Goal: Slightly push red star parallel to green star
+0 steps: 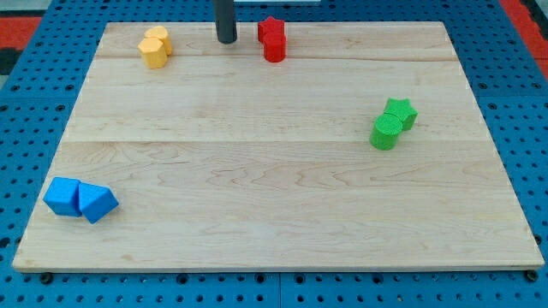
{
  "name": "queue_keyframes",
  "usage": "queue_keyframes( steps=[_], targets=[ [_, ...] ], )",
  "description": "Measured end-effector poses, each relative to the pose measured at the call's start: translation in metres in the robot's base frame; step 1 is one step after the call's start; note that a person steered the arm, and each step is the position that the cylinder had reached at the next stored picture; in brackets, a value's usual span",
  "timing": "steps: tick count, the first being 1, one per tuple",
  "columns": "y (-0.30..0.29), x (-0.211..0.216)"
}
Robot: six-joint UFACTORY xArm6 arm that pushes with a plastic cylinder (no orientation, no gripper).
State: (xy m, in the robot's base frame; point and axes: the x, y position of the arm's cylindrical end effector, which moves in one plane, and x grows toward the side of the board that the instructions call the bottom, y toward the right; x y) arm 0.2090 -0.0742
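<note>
Camera view. We see a pale wooden tabletop (274,171) resting on a blue perforated base (34,77).

Our end effector is a straight dark rod with no jaws, so it neither opens nor closes, and it holds nothing. My tip (226,40) stands near the view's top edge of the tabletop, between the yellow pair and the red pair. It sits just to the view's left of the red blocks, with a narrow gap showing, and it touches no block.

Task items:
- The red star (271,30) lies at the view's top, right of my tip. A red cylinder (274,50) touches it on the side toward the view's bottom.
- The green star (401,112) lies at the view's right, about mid-height. A green cylinder (385,133) touches it at its lower left.

Other items:
- Two yellow blocks (155,46) sit pressed together at the view's top left; we cannot make out their exact shapes.
- A blue cube (62,196) and a blue triangular block (97,203) sit touching at the view's bottom left, well apart from everything else.
</note>
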Motion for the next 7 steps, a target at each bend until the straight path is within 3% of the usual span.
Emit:
queue_keyframes(
  steps=[2,7],
  targets=[
    [0.061,-0.013],
    [0.095,0.001]
  ],
)
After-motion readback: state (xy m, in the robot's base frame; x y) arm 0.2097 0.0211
